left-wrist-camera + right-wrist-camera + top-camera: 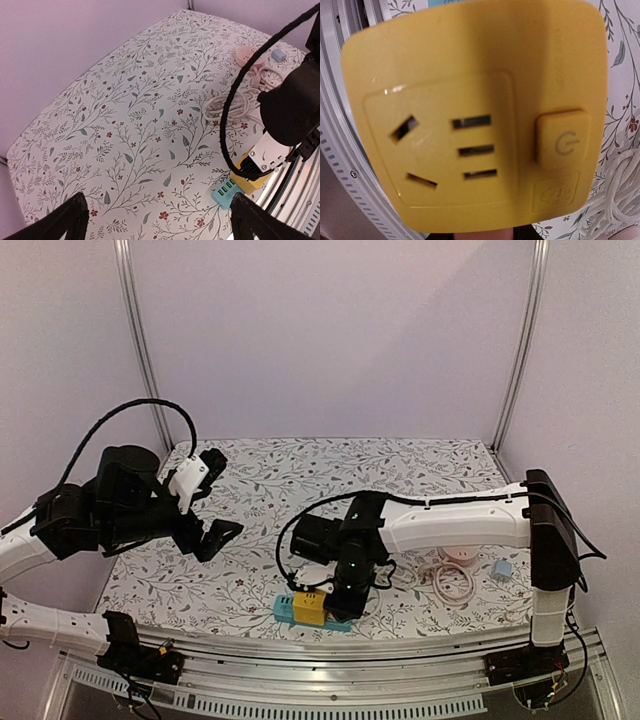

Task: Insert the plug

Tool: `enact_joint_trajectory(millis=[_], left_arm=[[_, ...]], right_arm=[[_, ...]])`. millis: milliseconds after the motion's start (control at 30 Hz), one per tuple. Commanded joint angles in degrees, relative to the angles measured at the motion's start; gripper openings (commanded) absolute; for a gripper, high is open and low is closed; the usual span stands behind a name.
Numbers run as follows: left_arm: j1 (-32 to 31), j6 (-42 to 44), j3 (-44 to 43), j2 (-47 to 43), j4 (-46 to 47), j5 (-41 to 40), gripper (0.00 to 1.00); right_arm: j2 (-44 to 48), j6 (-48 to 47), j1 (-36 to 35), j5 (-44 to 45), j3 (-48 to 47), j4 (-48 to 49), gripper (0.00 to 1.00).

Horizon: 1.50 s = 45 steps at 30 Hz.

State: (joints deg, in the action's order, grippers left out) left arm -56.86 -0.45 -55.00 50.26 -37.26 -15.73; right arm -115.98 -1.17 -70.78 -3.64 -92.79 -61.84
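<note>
A yellow socket block (308, 608) sits on a teal USB strip (285, 608) at the table's near edge. In the right wrist view its face (470, 115) fills the frame, with slots and a power button (562, 140). My right gripper (345, 595) is right beside the block. A pink sliver of the plug (480, 235) shows between its dark fingers, with the white cable (450, 580) trailing right. My left gripper (205, 505) is open and empty, raised over the left of the table; its fingertips (65, 220) frame bare cloth.
A pink round piece (458, 556) and a small blue adapter (501, 569) lie by the cable coil at the right. The metal rail (400, 645) runs along the near edge just below the block. The right arm's black cable (227, 125) arcs over the table.
</note>
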Motion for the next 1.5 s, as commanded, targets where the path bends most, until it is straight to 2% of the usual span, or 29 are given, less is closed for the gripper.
enact_joint_trajectory(millis=[0,333,567,933,1200,1467], left_arm=[[0.87,0.45,0.42,-0.51,-1.05,-0.18,0.99],[0.87,0.45,0.34,-0.85,-1.29,-0.53,0.99],[0.92,0.45,0.94,-1.59,-1.43,-0.61,0.99],[1.12,0.45,1.25,-2.49,-2.11,-0.88,0.99],[1.23,0.45,1.01,-2.62,-2.32,-0.89,0.99],[1.31,0.45,0.13,-1.87,-2.81,-0.39,0.98]], right_arm=[[0.25,-1.15,-0.43,-0.29,2.03,0.16,0.00],[-1.49,-2.19,-0.39,2.79,0.38,0.18,0.01],[-1.53,-1.74,-0.37,1.27,-0.01,0.76,0.25],[-2.88,-0.38,-0.67,3.27,-4.75,1.22,0.53],[-2.71,0.32,-0.91,2.71,-9.33,1.14,0.55],[0.47,0.91,-0.95,2.98,-7.97,0.96,0.56]])
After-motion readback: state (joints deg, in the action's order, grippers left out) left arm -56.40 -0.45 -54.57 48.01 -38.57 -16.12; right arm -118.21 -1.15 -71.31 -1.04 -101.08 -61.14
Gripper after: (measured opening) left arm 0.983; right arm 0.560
